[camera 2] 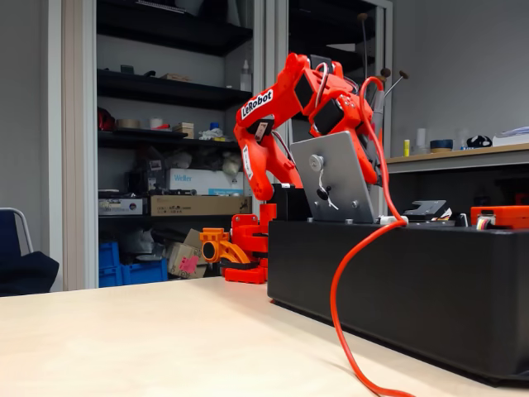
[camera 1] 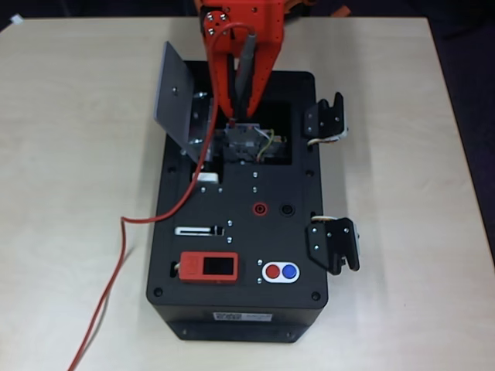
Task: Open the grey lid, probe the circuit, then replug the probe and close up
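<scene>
The grey lid (camera 1: 173, 96) stands swung up on its hinge at the left edge of the black box's (camera 1: 232, 309) recess; in the fixed view the lid (camera 2: 335, 180) faces the camera, its knob showing. The circuit (camera 1: 249, 143), small silvery parts and wires, lies exposed in the dark recess. My orange gripper (camera 1: 240, 107) reaches down from the top, shut on the grey probe (camera 1: 247, 71), whose tip points at the circuit's upper left corner. The probe's red cable (camera 1: 166, 212) trails left off the box and down the table; the cable (camera 2: 345, 281) hangs over the box's side.
On the box top sit a round red socket (camera 1: 261, 209), a black socket (camera 1: 288, 209), a white slider (camera 1: 197, 230), a red module with a dark screen (camera 1: 209, 267) and red and blue buttons (camera 1: 280, 271). Two black latches (camera 1: 333, 246) jut from the right side.
</scene>
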